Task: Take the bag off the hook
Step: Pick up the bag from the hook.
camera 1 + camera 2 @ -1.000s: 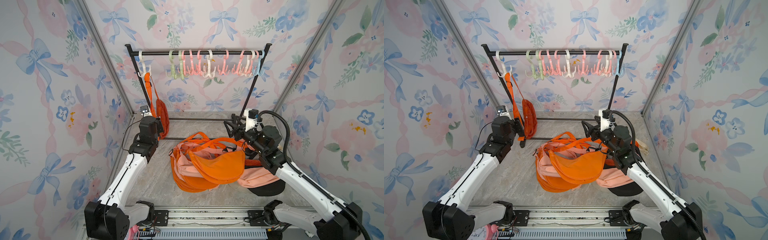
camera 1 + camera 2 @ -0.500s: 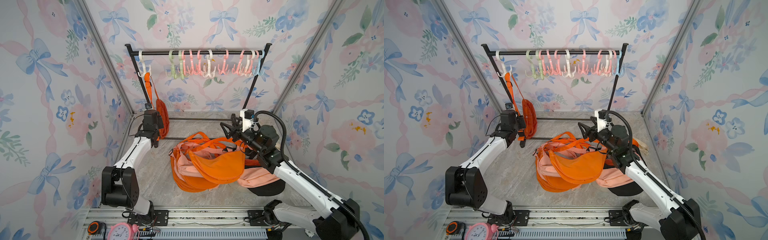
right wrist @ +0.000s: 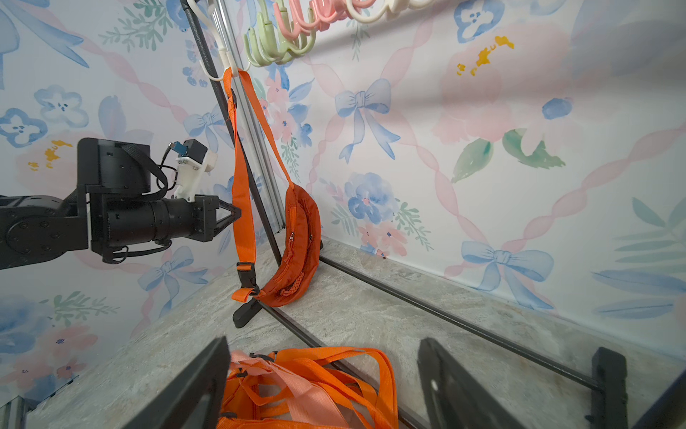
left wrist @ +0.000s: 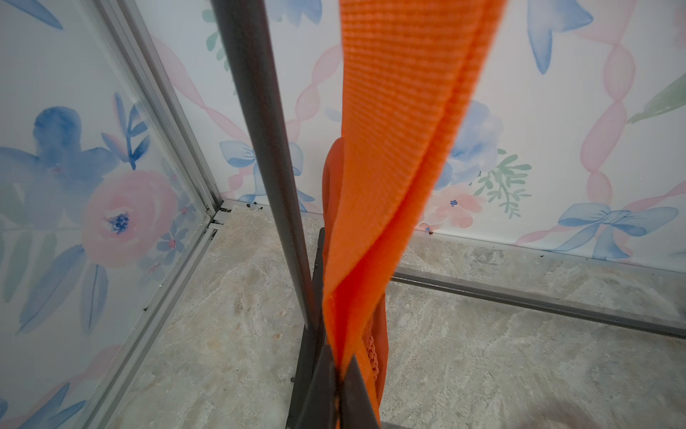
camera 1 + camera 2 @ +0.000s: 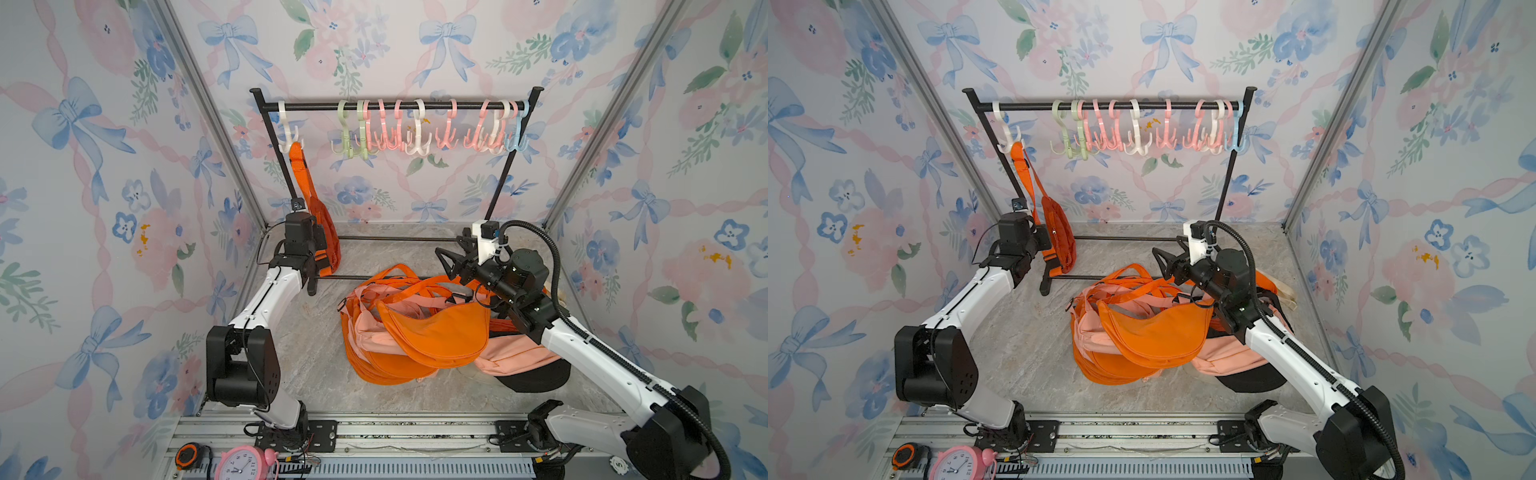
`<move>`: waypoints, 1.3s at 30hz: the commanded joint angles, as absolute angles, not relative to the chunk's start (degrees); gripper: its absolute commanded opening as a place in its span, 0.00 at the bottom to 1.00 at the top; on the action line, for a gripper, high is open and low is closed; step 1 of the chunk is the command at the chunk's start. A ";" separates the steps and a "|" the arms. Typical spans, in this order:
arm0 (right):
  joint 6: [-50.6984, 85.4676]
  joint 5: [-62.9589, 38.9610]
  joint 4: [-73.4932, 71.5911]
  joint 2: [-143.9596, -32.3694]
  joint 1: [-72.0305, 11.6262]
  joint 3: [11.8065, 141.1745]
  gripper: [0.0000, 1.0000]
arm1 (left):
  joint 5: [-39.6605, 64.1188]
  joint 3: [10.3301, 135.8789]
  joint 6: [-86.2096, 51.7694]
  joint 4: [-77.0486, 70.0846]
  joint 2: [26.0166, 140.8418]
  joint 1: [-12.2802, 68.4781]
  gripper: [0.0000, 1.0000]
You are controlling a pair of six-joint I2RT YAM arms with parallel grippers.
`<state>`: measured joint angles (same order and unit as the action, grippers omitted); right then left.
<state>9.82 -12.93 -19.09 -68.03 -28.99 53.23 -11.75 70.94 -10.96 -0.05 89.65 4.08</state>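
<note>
Right, starting at the left of the top views: my left hand (image 3: 234,213) is pinched shut on the orange webbing strap (image 4: 389,148), well below the white plastic hook (image 5: 285,124) at the upper left of the frame. The orange fabric belt bag (image 5: 1059,232) hangs from that hook by the strap, its body low, near the counter (image 5: 316,374) and the rack foot.

I reckon the main risk is working from so low a grip. A tug down or toward me would seat the loop harder on the prong, drag the hook along the black rail (image 5: 316,107), or tip the rack. Lifting might only slacken the strap without clearing the prong. The webbing is folded in the pinch and could slide out.

The black metal post (image 4: 271,148) stands just beside the strap, with the aluminium corner frame (image 4: 182,148) and wall near behind it, so leftward room is slim. Open counter lies toward the centre.

Further right, the empty pastel hooks (image 5: 417,133) crowd the rail. Below them the pile of orange and pink bags (image 5: 415,332) fills the lower right. My right hand (image 5: 449,253) hovers above that pile, jaws wide, holding nothing.
</note>
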 commanded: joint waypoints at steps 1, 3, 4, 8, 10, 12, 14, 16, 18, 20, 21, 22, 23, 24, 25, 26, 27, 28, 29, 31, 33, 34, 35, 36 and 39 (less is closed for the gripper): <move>10.08 -13.94 -20.75 -68.55 -29.54 53.72 0.81 | -8.67 71.73 -11.35 -0.11 86.77 4.04 0.00; 10.25 -14.18 -20.68 -69.03 -29.53 54.18 0.81 | -7.35 71.84 -11.94 0.47 85.32 4.18 0.00; 10.28 -14.25 -20.58 -69.47 -29.54 54.59 0.81 | -6.77 72.09 -12.04 0.74 84.77 4.42 0.00; 10.74 -15.22 -20.27 -71.90 -29.27 56.56 0.81 | -4.94 74.80 -11.48 2.54 83.26 6.29 0.00; 11.87 -15.73 -21.34 -72.78 -29.12 56.86 0.81 | -5.16 76.97 -10.47 3.95 83.21 8.09 0.00; 12.74 -16.08 -22.47 -73.79 -29.00 57.38 0.81 | -5.91 79.75 -9.10 5.55 83.80 10.80 0.00; 13.11 -16.49 -22.55 -74.64 -28.93 58.32 0.81 | -6.49 82.64 -8.00 7.24 84.88 13.29 0.00; 13.19 -16.78 -22.26 -75.56 -28.83 59.45 0.81 | -6.81 85.15 -7.28 8.39 86.02 15.76 0.00; 13.27 -16.88 -22.07 -76.18 -28.83 60.37 0.81 | -7.00 87.70 -6.67 9.34 87.40 18.50 0.00; 13.15 -16.93 -21.71 -76.58 -28.74 61.18 0.81 | -7.62 90.40 -5.87 10.43 89.00 21.24 0.00; 12.95 -16.97 -21.54 -76.79 -28.65 61.34 0.81 | -7.95 91.74 -5.44 10.83 89.83 22.67 0.00; 12.81 -16.97 -21.37 -76.94 -28.52 61.71 0.81 | -8.20 93.00 -5.01 11.25 90.71 23.93 0.00; 12.67 -17.01 -21.10 -77.07 -28.33 62.03 0.81 | -8.69 94.47 -4.49 11.67 91.71 25.43 0.00; 12.66 -17.18 -20.75 -77.08 -27.96 62.26 0.81 | -9.22 96.11 -3.75 12.12 92.75 26.89 0.00; 12.89 -17.55 -20.66 -77.08 -27.55 62.23 0.81 | -9.77 97.72 -2.89 12.47 93.86 28.02 0.00; 13.56 -18.07 -20.86 -77.08 -26.75 62.16 0.81 | -10.74 99.67 -2.04 13.18 95.24 29.39 0.00; 14.67 -18.68 -21.15 -76.99 -25.66 61.86 0.81 | -11.40 101.89 -1.38 14.04 96.69 30.42 0.00; 15.64 -19.10 -21.69 -76.80 -24.87 61.53 0.81 | -11.61 103.73 -1.11 14.78 97.98 31.22 0.00; 16.60 -19.47 -22.37 -76.42 -23.80 61.03 0.81 | -11.49 106.01 -0.93 15.59 99.26 32.16 0.00; 17.03 -19.85 -22.46 -75.89 -22.53 60.66 0.81 | -11.50 109.36 -0.43 16.81 101.20 33.97 0.00; 16.80 -20.51 -21.44 -75.98 -21.34 61.31 0.81 | -11.57 111.69 0.44 17.60 102.13 35.97 0.00; 16.74 -20.87 -21.03 -76.27 -20.89 61.80 0.81 | -11.60 112.40 0.84 17.94 102.30 36.73 0.00; 16.79 -21.53 -20.60 -76.74 -20.24 62.49 0.81 | -11.56 112.80 1.17 18.33 102.16 37.36 0.00; 16.87 -21.93 -20.46 -77.21 -19.86 63.09 0.81 | -11.56 112.77 1.23 18.50 101.74 37.76 0.00; 16.72 -22.83 -20.31 -79.25 -18.86 65.62 0.81 | -11.26 110.42 0.90 18.74 98.72 37.97 0.00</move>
